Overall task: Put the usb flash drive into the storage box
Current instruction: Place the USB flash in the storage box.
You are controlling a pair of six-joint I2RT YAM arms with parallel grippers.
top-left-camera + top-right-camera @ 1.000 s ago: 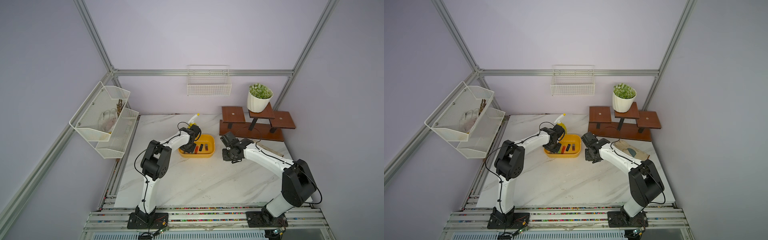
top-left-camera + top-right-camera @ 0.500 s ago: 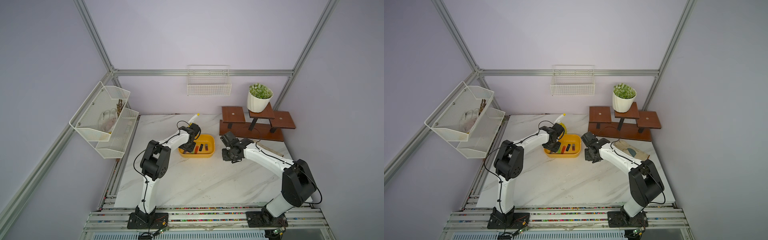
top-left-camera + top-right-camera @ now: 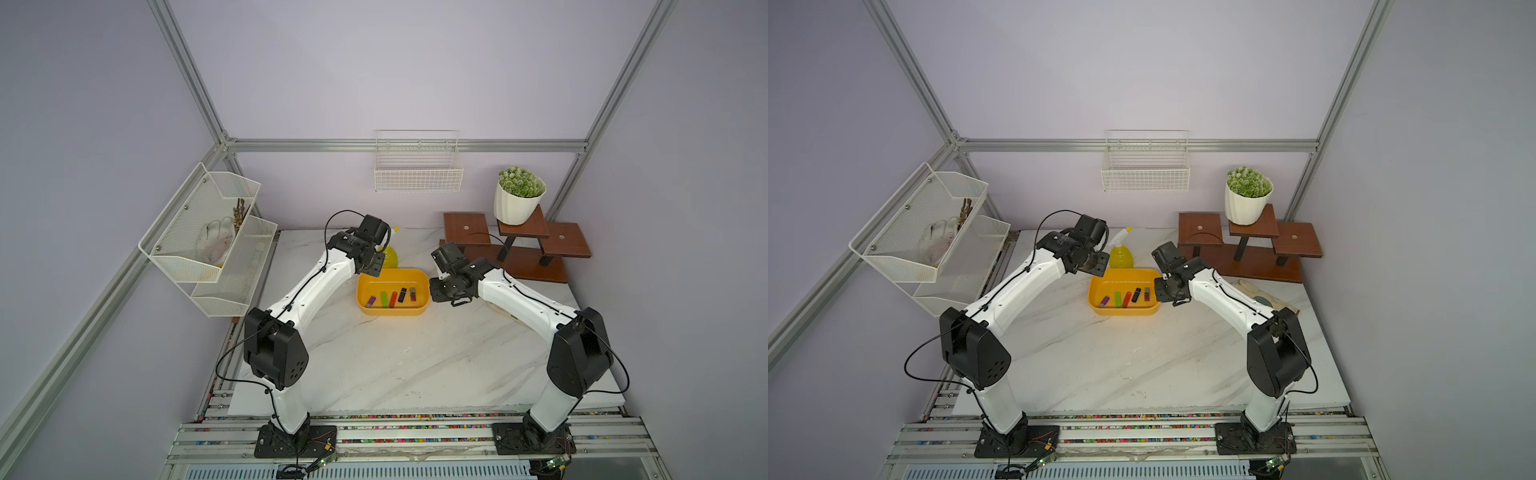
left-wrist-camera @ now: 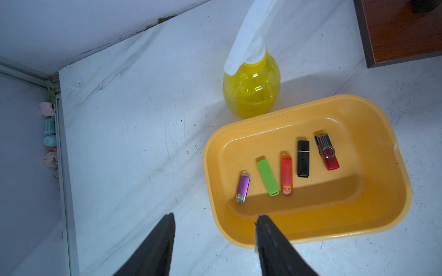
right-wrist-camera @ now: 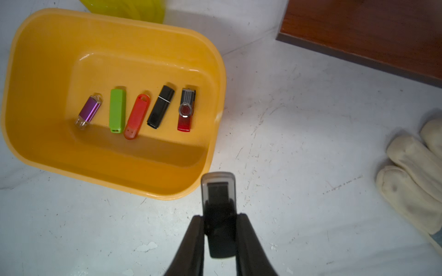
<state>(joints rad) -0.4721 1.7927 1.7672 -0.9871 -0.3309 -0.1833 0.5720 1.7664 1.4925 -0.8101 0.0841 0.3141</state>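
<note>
The storage box (image 3: 392,271) is a yellow-orange tub standing mid-table in both top views (image 3: 1123,271). Several USB drives lie in a row on its floor: purple (image 4: 244,186), green (image 4: 267,176), orange (image 4: 286,174), black (image 5: 160,106) and a red swivel one (image 5: 186,110). My right gripper (image 5: 220,216) is shut on a black USB flash drive (image 5: 218,188) with a grey clip. It hovers over the table just outside the box's right rim (image 5: 216,119). My left gripper (image 4: 216,215) stands open and empty above the box's back left corner (image 3: 372,266).
A yellow spray bottle (image 4: 251,90) stands right behind the box. A brown wooden stand (image 3: 511,249) with a potted plant (image 3: 517,199) is at the back right. A pale glove (image 5: 411,172) lies right of my right gripper. A wire basket (image 3: 417,166) and a mesh rack (image 3: 208,237) hang on the walls.
My left gripper has drawn up and back out of the box toward its back left corner, uncovering the drives at that end. The right arm has moved up a little and toward the box.
</note>
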